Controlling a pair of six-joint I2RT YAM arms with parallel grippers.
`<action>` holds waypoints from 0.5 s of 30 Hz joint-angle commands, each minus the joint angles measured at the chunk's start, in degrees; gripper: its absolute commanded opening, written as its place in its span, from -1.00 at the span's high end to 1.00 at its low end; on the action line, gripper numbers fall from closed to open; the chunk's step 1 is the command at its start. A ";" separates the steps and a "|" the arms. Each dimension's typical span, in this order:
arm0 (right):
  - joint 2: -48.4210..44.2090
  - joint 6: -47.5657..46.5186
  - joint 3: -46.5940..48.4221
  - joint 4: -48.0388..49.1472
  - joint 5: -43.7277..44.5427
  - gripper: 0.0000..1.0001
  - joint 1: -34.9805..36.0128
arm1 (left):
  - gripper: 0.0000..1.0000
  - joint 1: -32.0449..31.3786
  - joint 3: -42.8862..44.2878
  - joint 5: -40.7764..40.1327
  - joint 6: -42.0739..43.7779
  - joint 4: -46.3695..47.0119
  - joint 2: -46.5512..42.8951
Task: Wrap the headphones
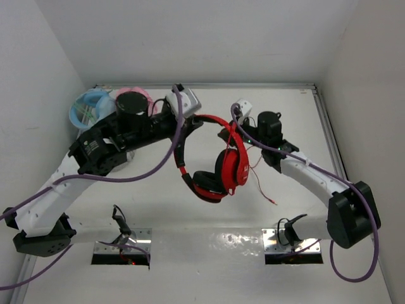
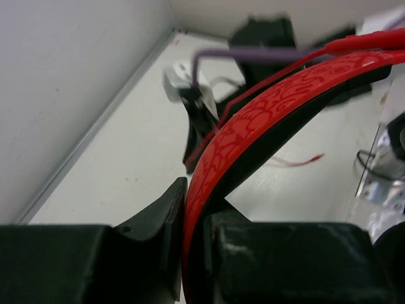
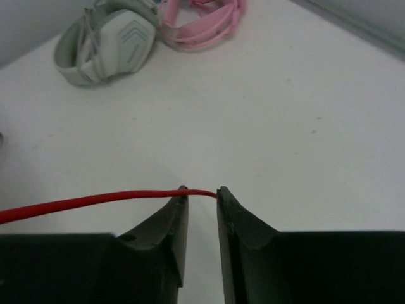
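The red headphones (image 1: 221,174) hang in the air over the table's middle, ear cups down. My left gripper (image 1: 192,119) is shut on the patterned red headband (image 2: 266,107), which runs up between its jaws (image 2: 195,228). The thin red cable (image 1: 256,171) trails from the cups down to the table. My right gripper (image 1: 235,125) is beside the headband's right end. In the right wrist view its jaws (image 3: 202,193) stand slightly open, and the cable (image 3: 95,201) lies across their tips, unpinched.
A grey pair of headphones (image 3: 104,41) and a pink pair (image 3: 202,19) lie at the table's back left corner, behind the left arm (image 1: 101,149). White walls close in on both sides and the back.
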 commanded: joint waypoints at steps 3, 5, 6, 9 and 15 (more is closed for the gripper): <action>-2.04 13.76 -13.88 33.17 -0.59 0.29 6.27 | 1.00 2.44 9.05 -2.68 -11.65 2.15 1.00; -2.22 10.43 -15.57 31.00 4.08 0.24 8.73 | 1.00 3.15 10.37 -3.91 -13.40 1.62 1.00; -2.22 9.89 -15.58 30.12 6.72 0.22 9.00 | 1.00 3.32 10.90 -4.44 -13.94 1.45 1.09; -0.73 7.78 -19.09 31.69 13.41 0.07 9.09 | 1.00 4.03 13.36 -5.32 -14.99 0.22 1.18; 4.54 7.68 -21.90 37.82 12.72 -0.02 9.26 | 1.00 4.91 17.58 -9.71 -16.23 -1.54 2.23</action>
